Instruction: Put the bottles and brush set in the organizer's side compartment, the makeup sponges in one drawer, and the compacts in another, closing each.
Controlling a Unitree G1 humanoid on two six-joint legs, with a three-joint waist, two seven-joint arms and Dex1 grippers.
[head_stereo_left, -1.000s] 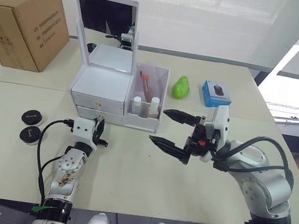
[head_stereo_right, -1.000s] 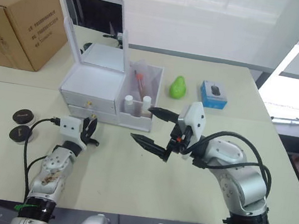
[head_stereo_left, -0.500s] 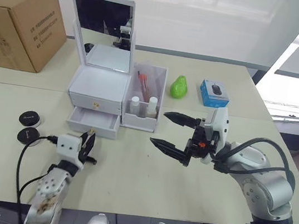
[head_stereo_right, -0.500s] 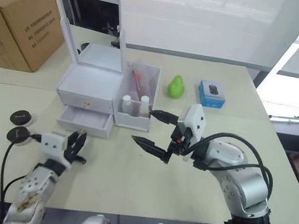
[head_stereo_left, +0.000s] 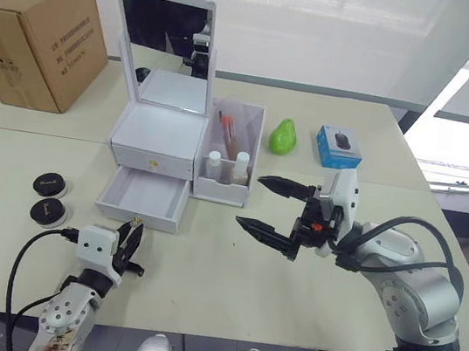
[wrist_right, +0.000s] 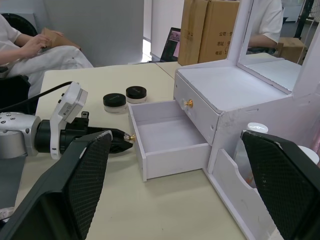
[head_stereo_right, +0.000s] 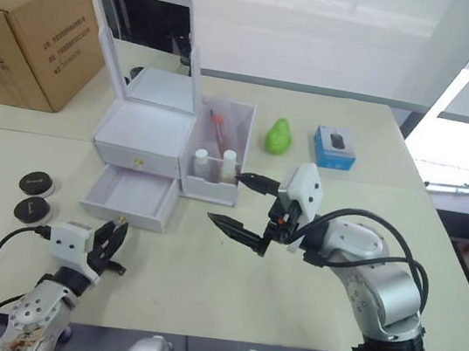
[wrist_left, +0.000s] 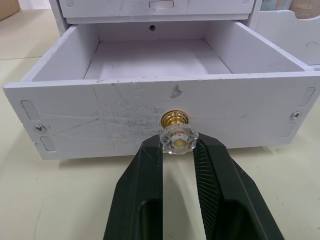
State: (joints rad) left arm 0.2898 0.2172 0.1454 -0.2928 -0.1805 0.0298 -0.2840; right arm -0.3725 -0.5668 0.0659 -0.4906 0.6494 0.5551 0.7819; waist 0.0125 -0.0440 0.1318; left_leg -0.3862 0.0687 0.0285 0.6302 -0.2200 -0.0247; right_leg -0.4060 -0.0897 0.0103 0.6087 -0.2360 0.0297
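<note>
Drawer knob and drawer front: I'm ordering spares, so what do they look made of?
Knob: apparently clear faceted plastic or glass on a shiny brass-coloured base. Drawer front: likely white-painted wood or fibreboard, matte, with scuffs and scratches.

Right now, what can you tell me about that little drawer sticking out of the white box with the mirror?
The lower drawer of the white organizer is pulled well out and looks empty inside. It seems to be painted white wood, scuffed on the front, with a clear faceted knob on a brass-coloured base and small screws at its front corners. It sits level on the table. The left gripper is just opening around the knob. The drawer above it is shut.
</note>
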